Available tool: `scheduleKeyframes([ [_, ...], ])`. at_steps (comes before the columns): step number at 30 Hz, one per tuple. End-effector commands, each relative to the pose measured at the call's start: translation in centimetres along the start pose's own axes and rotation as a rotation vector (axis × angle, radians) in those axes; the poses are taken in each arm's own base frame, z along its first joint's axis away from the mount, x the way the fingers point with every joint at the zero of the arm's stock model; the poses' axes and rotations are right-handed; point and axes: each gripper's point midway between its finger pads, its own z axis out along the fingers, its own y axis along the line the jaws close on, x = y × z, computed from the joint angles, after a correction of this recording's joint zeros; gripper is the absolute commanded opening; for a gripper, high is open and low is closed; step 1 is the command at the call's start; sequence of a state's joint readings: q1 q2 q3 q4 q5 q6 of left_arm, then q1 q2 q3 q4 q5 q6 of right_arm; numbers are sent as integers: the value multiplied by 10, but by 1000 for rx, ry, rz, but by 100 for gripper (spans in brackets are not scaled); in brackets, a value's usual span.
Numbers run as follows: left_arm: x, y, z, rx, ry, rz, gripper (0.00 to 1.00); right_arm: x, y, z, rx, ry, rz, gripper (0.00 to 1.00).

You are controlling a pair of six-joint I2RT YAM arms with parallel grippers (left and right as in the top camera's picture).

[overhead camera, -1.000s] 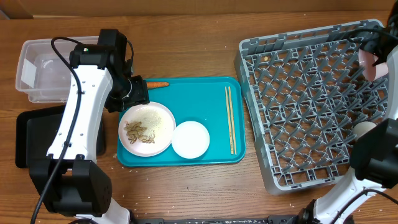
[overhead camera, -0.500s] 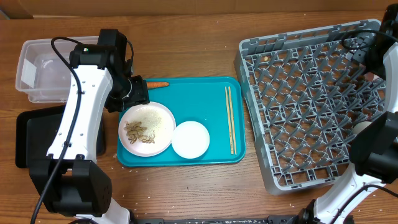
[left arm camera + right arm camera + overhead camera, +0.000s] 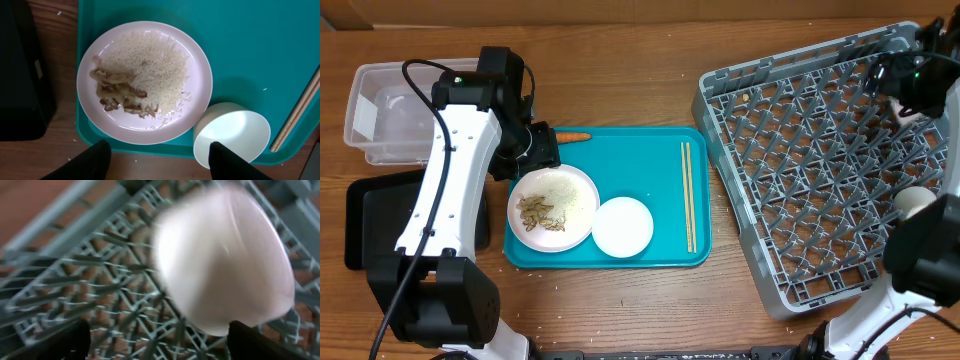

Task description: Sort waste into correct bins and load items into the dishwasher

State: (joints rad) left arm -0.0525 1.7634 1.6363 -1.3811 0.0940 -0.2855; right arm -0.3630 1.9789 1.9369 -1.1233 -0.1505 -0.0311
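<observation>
A white plate (image 3: 145, 80) with rice and beige food scraps (image 3: 117, 92) lies on the teal tray (image 3: 640, 150). Beside it stands a small white cup (image 3: 232, 135). Pale chopsticks (image 3: 688, 195) lie at the tray's right, and an orange carrot (image 3: 572, 135) at its far edge. My left gripper (image 3: 157, 165) hangs open over the plate, holding nothing. At the far right corner of the grey dishwasher rack (image 3: 810, 190), my right gripper (image 3: 160, 342) stands open. A blurred white bowl (image 3: 225, 260) rests on the rack grid just beyond its fingertips.
A clear plastic tub (image 3: 390, 110) stands at the far left, with the flat black tray (image 3: 365, 220) in front of it. The left arm (image 3: 450, 170) reaches over both toward the teal tray. Bare wooden table (image 3: 620, 70) lies behind the tray.
The rack has slid and turned toward the near left, nudging the teal tray slightly left. My right gripper has opened wider and shifted at the rack's far corner. The left arm is still.
</observation>
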Motion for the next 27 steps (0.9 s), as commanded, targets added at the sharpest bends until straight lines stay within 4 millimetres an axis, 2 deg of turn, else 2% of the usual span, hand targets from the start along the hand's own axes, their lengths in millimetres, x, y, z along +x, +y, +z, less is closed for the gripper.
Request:
scheduleKeyframes([
  [1, 0, -6, -11, 22, -32, 1, 65, -15, 24, -49, -74, -116, -75, 90],
  [5, 0, -6, -11, 22, -31, 1, 65, -13, 29, -69, -76, -141, -82, 91],
  [8, 0, -6, -11, 22, -32, 1, 65, -3, 35, -77, -105, -117, -79, 91],
  [17, 0, -6, -11, 22, -32, 2, 68, 42, 66, -82, -229, 60, -69, 91],
  [21, -1, -6, -11, 21, -32, 2, 70, 63, 93, -81, -254, 134, -120, 91],
  [27, -1, -5, -11, 18, -33, 5, 72, 113, 160, -85, -317, 275, -281, 92],
])
